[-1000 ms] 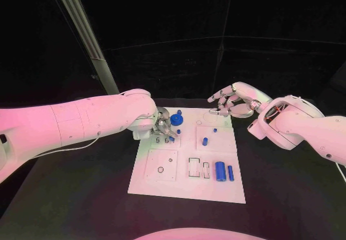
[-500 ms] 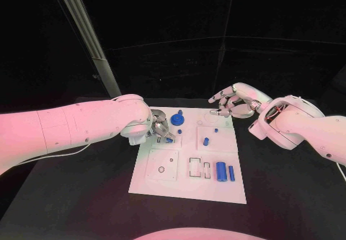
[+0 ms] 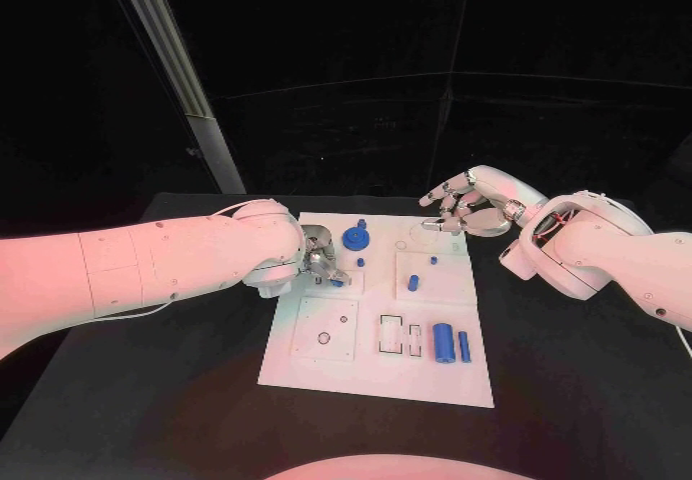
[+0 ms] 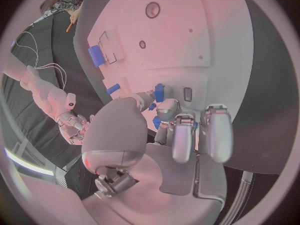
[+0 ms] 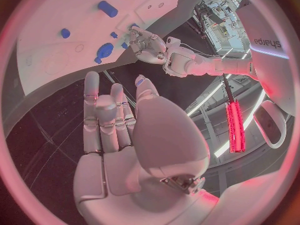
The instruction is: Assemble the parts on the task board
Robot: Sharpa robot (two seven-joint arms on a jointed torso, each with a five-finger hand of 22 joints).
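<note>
At the board's far left corner, a small blue peg sits right under the left hand.
The peg lies at the fingertips of the left hand, which curl down onto it; whether they've clamped it I can't tell. The white board stretches toward us. The right hand hovers off the far right corner, fingers apart, empty, farther off. Left's job, I'd say.
</note>
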